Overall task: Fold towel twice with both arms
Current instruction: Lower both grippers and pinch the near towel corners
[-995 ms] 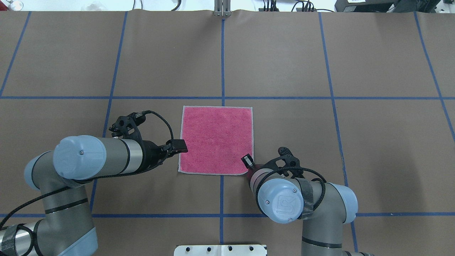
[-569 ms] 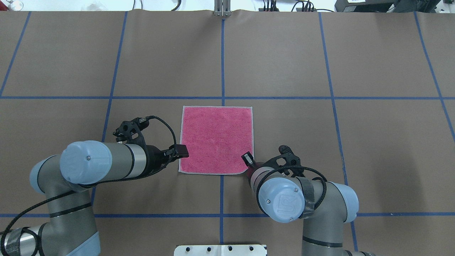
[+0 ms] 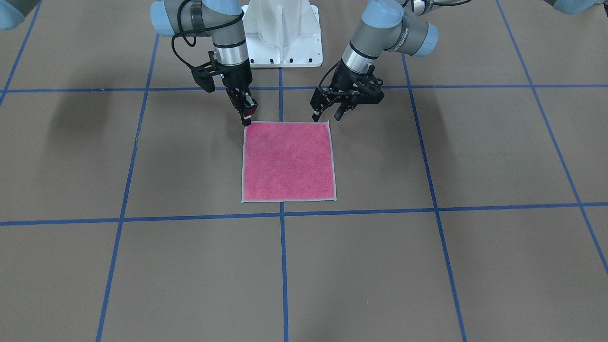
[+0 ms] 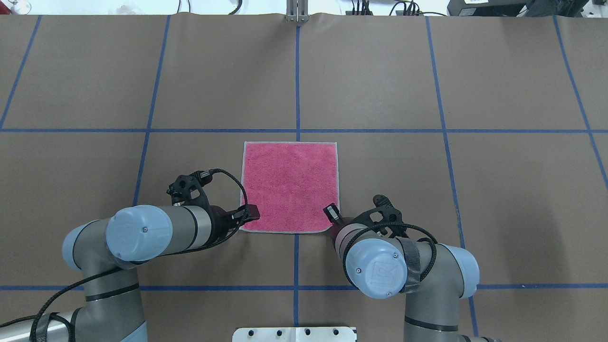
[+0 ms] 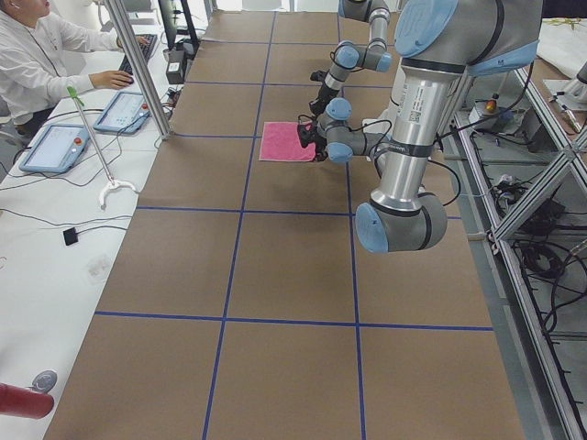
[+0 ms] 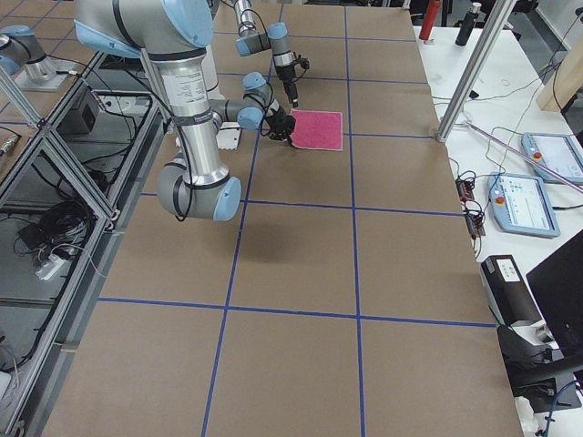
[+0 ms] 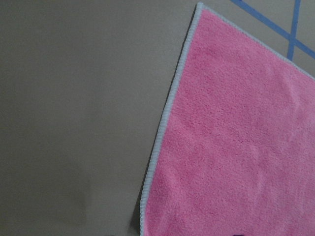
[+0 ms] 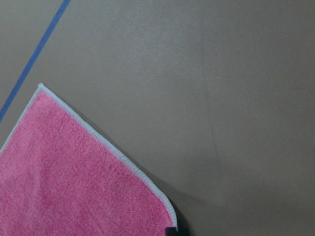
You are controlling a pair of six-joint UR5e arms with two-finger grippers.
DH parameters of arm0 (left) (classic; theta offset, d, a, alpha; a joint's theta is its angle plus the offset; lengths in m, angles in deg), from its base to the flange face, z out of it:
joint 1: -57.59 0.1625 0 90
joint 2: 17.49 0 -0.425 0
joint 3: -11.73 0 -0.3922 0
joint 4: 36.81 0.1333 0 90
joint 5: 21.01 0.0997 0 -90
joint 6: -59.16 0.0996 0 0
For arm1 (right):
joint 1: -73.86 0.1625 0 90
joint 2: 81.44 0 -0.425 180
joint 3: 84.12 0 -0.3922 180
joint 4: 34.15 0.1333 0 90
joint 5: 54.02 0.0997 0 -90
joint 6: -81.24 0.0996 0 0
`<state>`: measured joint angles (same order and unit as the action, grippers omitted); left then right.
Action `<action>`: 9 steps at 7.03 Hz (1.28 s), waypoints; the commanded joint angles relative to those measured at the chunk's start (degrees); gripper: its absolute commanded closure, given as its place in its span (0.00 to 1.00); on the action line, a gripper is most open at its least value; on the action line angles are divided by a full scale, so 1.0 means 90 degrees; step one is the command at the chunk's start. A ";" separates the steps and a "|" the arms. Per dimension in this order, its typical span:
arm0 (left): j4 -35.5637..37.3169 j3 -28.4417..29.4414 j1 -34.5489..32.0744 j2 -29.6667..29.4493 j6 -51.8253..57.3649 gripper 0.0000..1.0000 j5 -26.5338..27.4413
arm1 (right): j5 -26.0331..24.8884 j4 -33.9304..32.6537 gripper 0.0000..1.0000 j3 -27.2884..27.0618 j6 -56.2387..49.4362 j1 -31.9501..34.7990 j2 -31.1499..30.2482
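The towel [image 4: 289, 186] lies flat and unfolded on the brown table, pink face up, with light grey edging; it also shows in the front view [image 3: 288, 161]. My left gripper [image 4: 247, 213] is at the towel's near-left corner, and in the front view [image 3: 327, 114] its jaws are open and empty just above that corner. My right gripper [image 4: 332, 216] is at the near-right corner, shut, with its tip [image 3: 247, 114] down at the corner. Both wrist views show the towel's edge [image 7: 162, 128] and corner [image 8: 165, 204] lying flat.
The white bolted pedestal [image 3: 283, 42] stands on the near side of the towel between the arms. Blue tape lines [image 4: 297, 76] grid the brown table. A metal post [image 4: 297, 14] is at the far edge. An operator [image 5: 37, 64] sits at a side desk.
My left arm has swung toward the robot and rightward, taking its gripper from the middle of the towel's left edge to the near-left corner. My right arm has barely moved. The towel has not moved.
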<state>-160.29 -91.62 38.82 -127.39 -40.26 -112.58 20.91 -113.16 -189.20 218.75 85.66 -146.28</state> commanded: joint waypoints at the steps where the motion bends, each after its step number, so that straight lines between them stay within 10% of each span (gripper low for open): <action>1: 0.0009 0.0077 0.0006 -0.0035 -0.0008 0.45 0.0008 | -0.0055 -0.0001 1.00 0.0005 -0.0006 -0.0023 -0.0002; 9: 0.0019 0.0243 0.0016 -0.0025 0.0060 0.61 0.0008 | -0.0064 -0.0001 1.00 0.0034 -0.0006 -0.0032 -0.0021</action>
<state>-160.10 -89.63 38.94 -127.57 -39.74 -112.54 20.33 -113.17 -188.92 218.70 85.37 -146.48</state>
